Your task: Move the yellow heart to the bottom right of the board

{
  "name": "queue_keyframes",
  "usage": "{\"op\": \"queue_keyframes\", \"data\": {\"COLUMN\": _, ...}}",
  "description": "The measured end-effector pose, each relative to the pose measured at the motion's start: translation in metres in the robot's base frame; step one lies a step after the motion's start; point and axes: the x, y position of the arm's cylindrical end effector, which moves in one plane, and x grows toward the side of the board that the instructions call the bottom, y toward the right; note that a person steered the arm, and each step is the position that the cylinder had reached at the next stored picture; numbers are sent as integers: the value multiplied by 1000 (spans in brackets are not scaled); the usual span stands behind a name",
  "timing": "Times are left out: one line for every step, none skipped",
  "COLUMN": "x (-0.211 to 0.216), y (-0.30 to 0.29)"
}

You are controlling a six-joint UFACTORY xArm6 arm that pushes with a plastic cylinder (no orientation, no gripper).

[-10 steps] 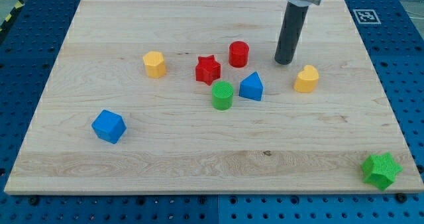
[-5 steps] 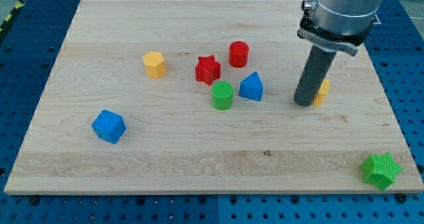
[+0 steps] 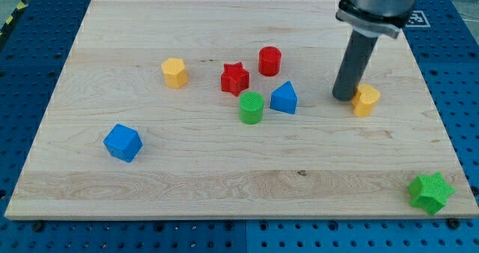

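The yellow heart (image 3: 367,101) lies at the right of the wooden board (image 3: 224,182), about halfway down. My tip (image 3: 344,96) rests on the board just left of the heart and slightly above it in the view, touching or nearly touching it. The dark rod rises from there to the arm at the view's top right. A green star (image 3: 431,192) sits at the board's bottom right corner.
A blue triangular block (image 3: 284,98), a green cylinder (image 3: 251,108), a red star (image 3: 234,78) and a red cylinder (image 3: 269,61) cluster left of my tip. A yellow hexagon (image 3: 174,72) lies further left. A blue cube (image 3: 123,142) sits at lower left.
My tip swung from above and left of the heart down in front of it, then back to its upper left. The heart has shifted right and slightly down.
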Motion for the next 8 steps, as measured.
{"op": "queue_keyframes", "data": {"x": 36, "y": 0}}
{"op": "queue_keyframes", "data": {"x": 47, "y": 6}}
{"op": "queue_keyframes", "data": {"x": 46, "y": 9}}
{"op": "queue_keyframes", "data": {"x": 31, "y": 9}}
{"op": "queue_keyframes", "data": {"x": 4, "y": 9}}
{"op": "queue_keyframes", "data": {"x": -10, "y": 9}}
{"op": "queue_keyframes", "data": {"x": -26, "y": 9}}
{"op": "queue_keyframes", "data": {"x": -47, "y": 25}}
